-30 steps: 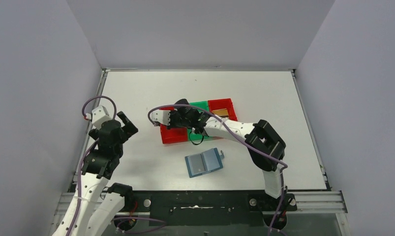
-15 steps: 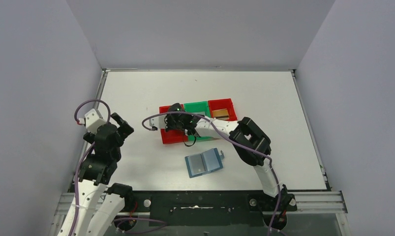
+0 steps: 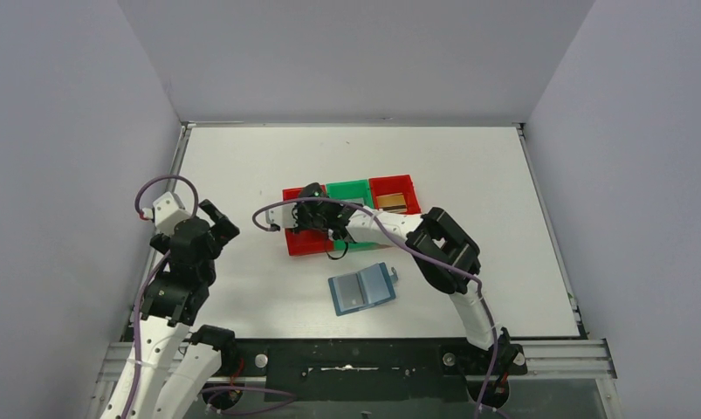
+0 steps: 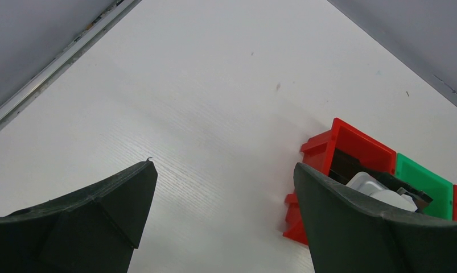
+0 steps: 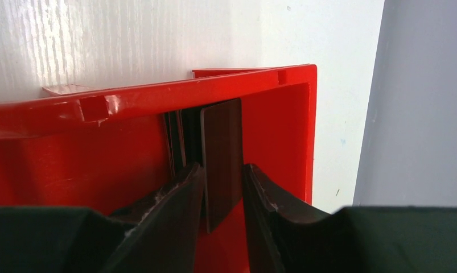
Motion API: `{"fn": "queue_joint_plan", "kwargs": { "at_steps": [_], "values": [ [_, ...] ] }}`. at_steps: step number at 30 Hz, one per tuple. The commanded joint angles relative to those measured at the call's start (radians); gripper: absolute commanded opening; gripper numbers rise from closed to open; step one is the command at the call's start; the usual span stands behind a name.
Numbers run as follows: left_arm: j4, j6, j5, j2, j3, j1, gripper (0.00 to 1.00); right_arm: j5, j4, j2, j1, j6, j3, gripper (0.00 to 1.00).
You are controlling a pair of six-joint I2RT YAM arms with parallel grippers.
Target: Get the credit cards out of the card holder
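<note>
The teal card holder (image 3: 361, 288) lies open and flat on the table in front of the bins. My right gripper (image 3: 310, 218) reaches into the left red bin (image 3: 305, 244). In the right wrist view its fingers (image 5: 221, 170) stand slightly apart with a dark card (image 5: 223, 142) on edge between them, leaning by the left finger. More dark cards (image 5: 175, 142) stand against the bin wall (image 5: 157, 99). A gold-brown card (image 3: 393, 201) lies in the right red bin. My left gripper (image 3: 214, 218) is open and empty over the left table side, as the left wrist view (image 4: 223, 170) shows.
A green bin (image 3: 348, 188) sits between the two red bins; the right arm lies across them. The left red bin (image 4: 334, 139) and green bin (image 4: 422, 176) show at the right of the left wrist view. The table's left rail (image 3: 179, 166) runs beside the left arm.
The right arm swung left from the middle of the bins to the left red bin, then held there. The left arm drew back slightly toward the left.
</note>
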Motion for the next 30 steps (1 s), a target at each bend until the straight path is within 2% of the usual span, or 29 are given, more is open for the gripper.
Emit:
{"fn": "queue_joint_plan", "kwargs": {
  "at_steps": [1, 5, 8, 13, 16, 19, 24, 28, 30],
  "values": [
    [0.032, 0.014, 0.014, 0.003, 0.006, 0.005, 0.93, -0.02, 0.022, -0.038, -0.012, 0.025, 0.006, 0.33],
    [0.031, 0.017, 0.023, 0.011, 0.007, 0.005, 0.93, -0.05, 0.046, -0.076, -0.013, 0.072, -0.013, 0.39],
    [0.03, 0.018, 0.027, 0.014, 0.007, 0.004, 0.93, -0.047, 0.099, -0.12, -0.012, 0.087, -0.05, 0.39],
    [0.031, 0.022, 0.038, 0.017, 0.004, 0.004, 0.93, -0.058, 0.219, -0.266, -0.01, 0.255, -0.15, 0.42],
    [0.034, 0.024, 0.045, 0.024, 0.005, 0.004, 0.93, -0.048, 0.332, -0.402, -0.007, 0.449, -0.282, 0.46],
    [0.036, 0.028, 0.058, 0.031, 0.004, 0.004, 0.93, 0.018, 0.37, -0.542, -0.004, 0.733, -0.414, 0.5],
    [0.045, 0.036, 0.083, 0.044, 0.001, 0.005, 0.93, 0.11, 0.183, -0.721, -0.001, 1.207, -0.56, 0.55],
    [0.051, 0.044, 0.105, 0.053, 0.002, 0.004, 0.93, 0.135, 0.026, -0.806, 0.013, 1.419, -0.668, 0.55],
    [0.053, 0.048, 0.117, 0.061, 0.002, 0.005, 0.93, 0.222, -0.025, -0.859, 0.037, 1.525, -0.728, 0.55]
  ]
}}
